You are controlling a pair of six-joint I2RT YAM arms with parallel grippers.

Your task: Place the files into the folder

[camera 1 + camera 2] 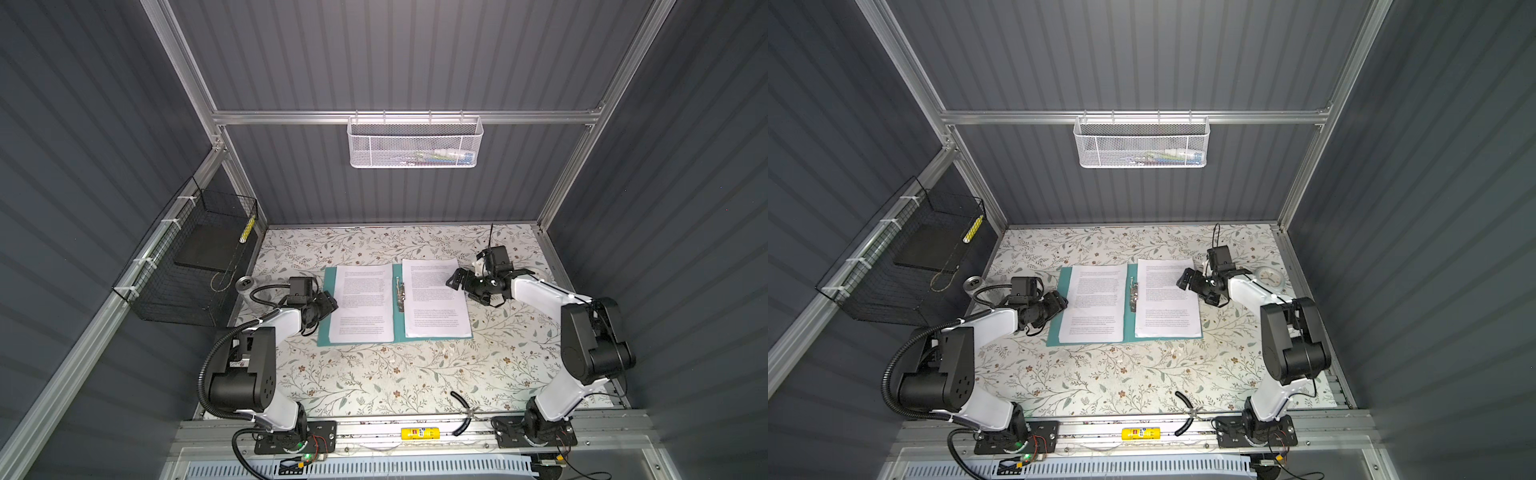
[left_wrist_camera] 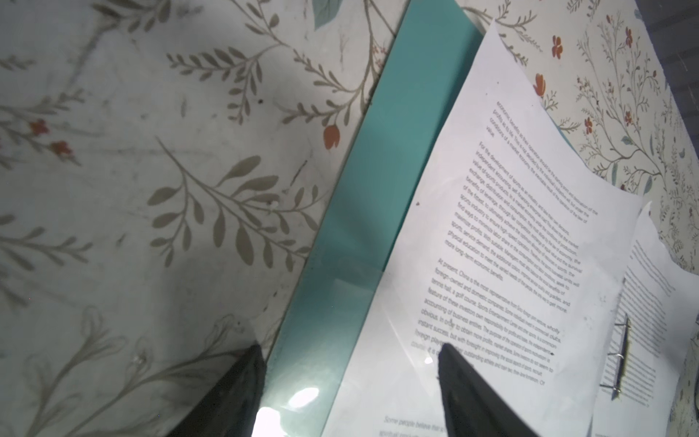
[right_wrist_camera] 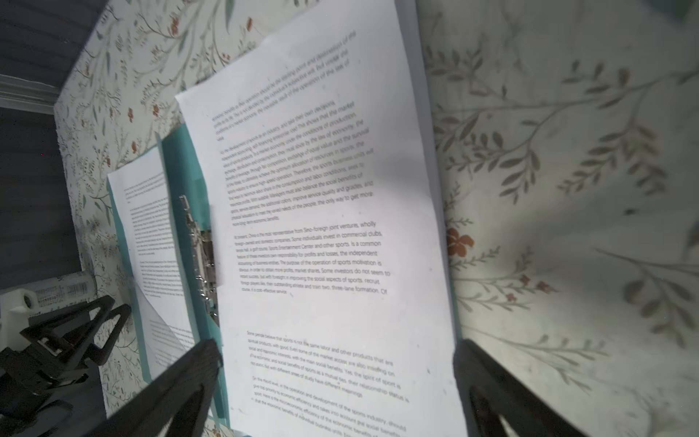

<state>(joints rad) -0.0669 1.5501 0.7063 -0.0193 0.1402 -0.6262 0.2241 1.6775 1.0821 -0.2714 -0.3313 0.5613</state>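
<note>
I see the folder [image 1: 397, 324] open at table centre, files [image 1: 361, 303] on both covers flanking the metal clip [image 1: 401, 295]. Left gripper [image 1: 330, 305]: jaws apart, empty, at its outer edge. Right gripper [image 1: 455, 282]: jaws wide, empty, over the right-hand sheet. A clock [image 1: 1265, 276] lies beside the right arm.

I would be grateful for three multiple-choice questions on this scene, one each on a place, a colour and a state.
1. Where on the folder is the metal clip?
A. along its outer left edge
B. on its spine, between the left sheet and the right sheet
C. at its near right corner

2. What colour is the folder?
A. red
B. black
C. teal

3. How does the folder lie?
A. open flat
B. closed
C. standing upright

B: the clip shows between the sheets.
C: its card is teal in every view.
A: both covers lie flat, a sheet on each.
</note>
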